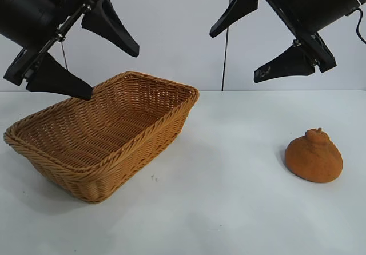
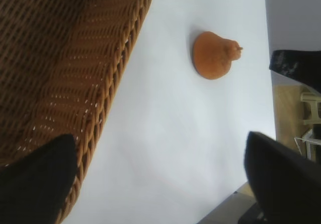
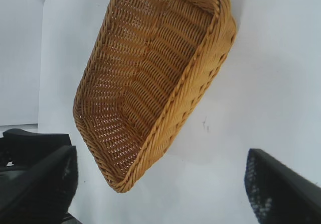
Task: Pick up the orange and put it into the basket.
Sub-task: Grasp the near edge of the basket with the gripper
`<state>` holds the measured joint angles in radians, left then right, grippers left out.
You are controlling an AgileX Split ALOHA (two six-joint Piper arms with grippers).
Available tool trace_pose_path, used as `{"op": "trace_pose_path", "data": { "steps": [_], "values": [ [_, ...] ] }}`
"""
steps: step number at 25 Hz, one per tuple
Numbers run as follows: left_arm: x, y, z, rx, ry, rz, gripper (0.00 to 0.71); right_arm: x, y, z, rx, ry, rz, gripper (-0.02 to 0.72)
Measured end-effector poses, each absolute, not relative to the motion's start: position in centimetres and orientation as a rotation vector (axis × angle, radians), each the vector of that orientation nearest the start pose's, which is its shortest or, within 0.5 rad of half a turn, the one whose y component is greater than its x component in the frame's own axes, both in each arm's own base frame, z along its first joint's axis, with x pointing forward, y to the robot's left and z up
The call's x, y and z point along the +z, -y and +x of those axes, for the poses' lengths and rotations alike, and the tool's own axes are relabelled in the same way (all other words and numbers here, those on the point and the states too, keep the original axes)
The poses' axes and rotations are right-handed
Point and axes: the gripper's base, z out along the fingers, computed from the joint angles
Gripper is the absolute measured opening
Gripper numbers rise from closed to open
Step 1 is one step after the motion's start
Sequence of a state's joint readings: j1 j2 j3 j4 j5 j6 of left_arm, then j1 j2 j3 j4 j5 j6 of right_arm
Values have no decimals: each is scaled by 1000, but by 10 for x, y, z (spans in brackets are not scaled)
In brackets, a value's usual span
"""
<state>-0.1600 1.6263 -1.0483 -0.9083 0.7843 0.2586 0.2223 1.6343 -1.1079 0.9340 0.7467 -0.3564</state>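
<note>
Orange [image 1: 314, 155] upright on table [image 1: 229, 209], knob up.

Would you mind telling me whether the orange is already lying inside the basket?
No, the orange sits on the white table well to the right of the basket, which holds nothing.

Left hand [image 1: 108, 72] raised, fingers spread; right hand [image 1: 234, 55] likewise.
</note>
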Motion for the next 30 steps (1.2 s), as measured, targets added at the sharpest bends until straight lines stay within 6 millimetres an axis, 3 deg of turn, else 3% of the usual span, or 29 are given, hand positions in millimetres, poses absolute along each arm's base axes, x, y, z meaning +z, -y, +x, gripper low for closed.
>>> {"op": "trace_pose_path", "data": {
  "steps": [10, 20, 26, 30],
  "values": [
    [224, 77, 302, -700, -2877, -503, 643, 254, -123, 318, 984, -2567, 12, 620],
    [220, 68, 305, -561, -2795, -957, 643, 254, -123, 319, 980, -2563, 15, 620],
    [218, 91, 298, -410, -2801, -932, 643, 254, -123, 319, 977, -2561, 17, 620],
    [218, 107, 297, -372, -2710, -1023, 643, 254, -123, 319, 977, -2560, 18, 620]
  ]
}}
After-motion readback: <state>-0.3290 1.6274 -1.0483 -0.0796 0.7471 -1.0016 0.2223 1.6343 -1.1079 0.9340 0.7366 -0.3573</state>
